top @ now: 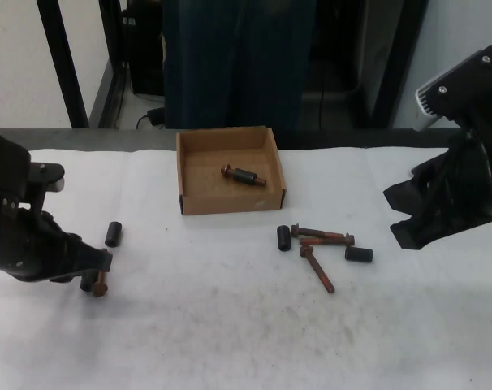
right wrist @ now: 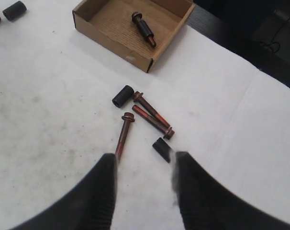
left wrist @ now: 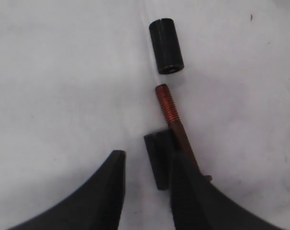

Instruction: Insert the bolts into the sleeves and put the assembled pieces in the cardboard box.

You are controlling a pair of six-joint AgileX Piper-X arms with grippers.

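My left gripper point(left wrist: 147, 167) is open, low over the white cloth at the bench's left point(top: 96, 272). A short black sleeve point(left wrist: 158, 158) lies between its fingers, close to one of them. A rusty bolt point(left wrist: 173, 120) lies alongside, its threaded end pointing at a second black sleeve point(left wrist: 166, 45) farther off point(top: 113, 234). My right gripper point(right wrist: 145, 163) is open above a cluster of three bolts point(right wrist: 152, 122) and two sleeves point(right wrist: 122, 96), one sleeve point(right wrist: 162, 149) just off a fingertip. The cardboard box point(top: 189, 166) holds one assembled piece point(top: 243, 175).
The box stands at the middle back of the white-covered bench point(top: 230, 325). The right arm point(top: 449, 195), in black covering, hangs over the right side. The bench's dark rear edge point(top: 343, 138) runs behind the box. Bare cloth stretches across the front.
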